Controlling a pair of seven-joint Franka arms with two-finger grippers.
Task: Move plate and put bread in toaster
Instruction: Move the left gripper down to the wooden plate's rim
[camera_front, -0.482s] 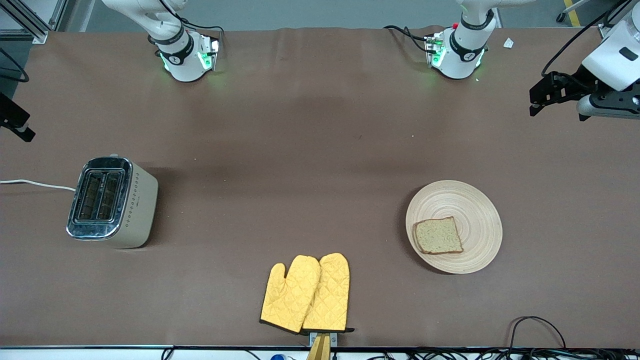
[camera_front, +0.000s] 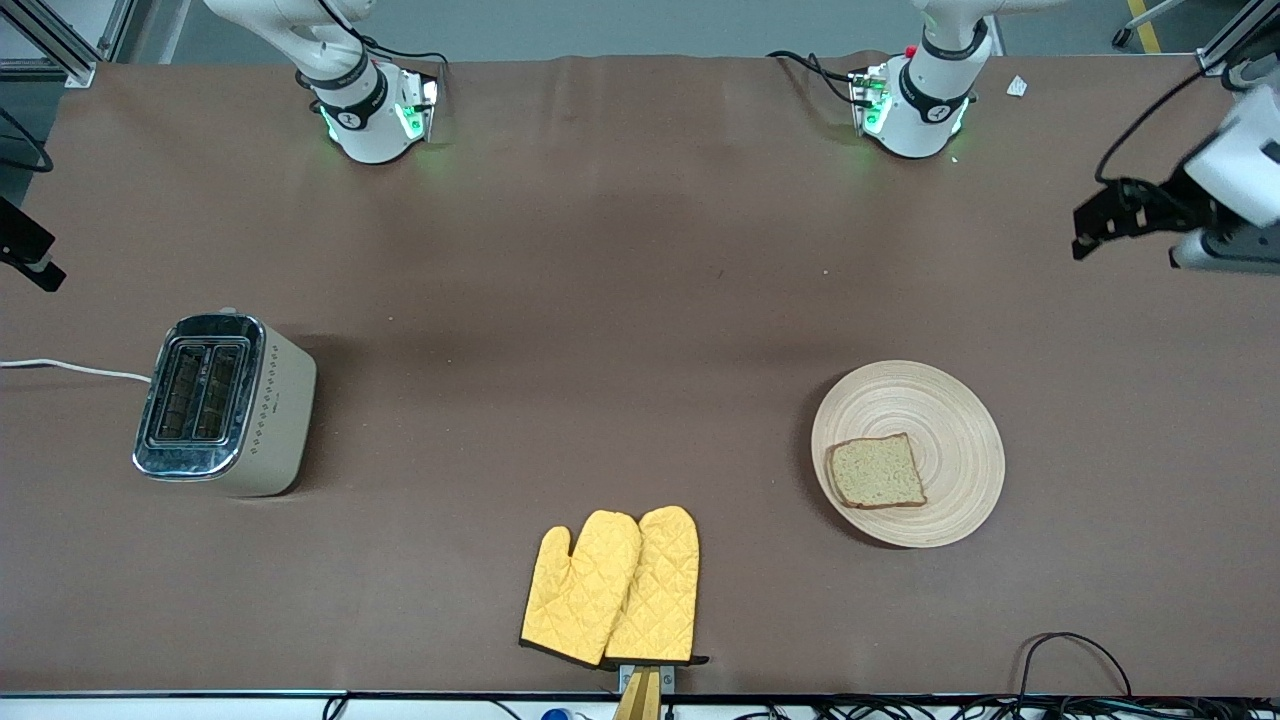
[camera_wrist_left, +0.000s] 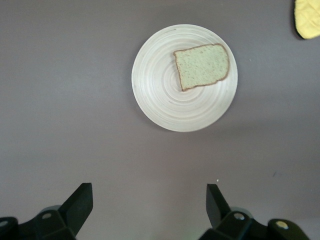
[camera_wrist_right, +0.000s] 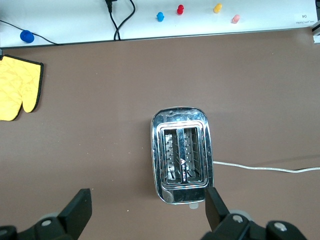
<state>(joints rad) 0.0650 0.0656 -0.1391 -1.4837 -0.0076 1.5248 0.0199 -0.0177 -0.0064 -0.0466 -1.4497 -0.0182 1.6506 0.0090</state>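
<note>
The brown table (camera_front: 620, 300) carries everything, and neither arm touches anything on it. The plate (camera_front: 930, 420) lies toward the left arm's end of the table, with the bread (camera_front: 877, 472) flat on its part nearest the front camera. The left gripper (camera_wrist_left: 147, 205) hangs high, its fingers spread wide and holding nothing; in the left wrist view the plate sits ahead of those fingers and well below them, so the gripper is not over it.

The toaster (camera_front: 225, 405) stands upright toward the right arm's end, both slots empty, its white cord (camera_front: 70, 368) trailing off the table edge. The right gripper (camera_wrist_right: 147, 207) waits high, fingers likewise parted and empty, with the toaster just ahead of the fingertips and far below.

A pair of yellow oven mitts (camera_front: 612, 588) lies between plate and toaster, nearer the front camera.

By my judgement the task is at its opening approach. The next move calls for the left gripper to descend to the plate's rim and pinch it without disturbing the slice.
</note>
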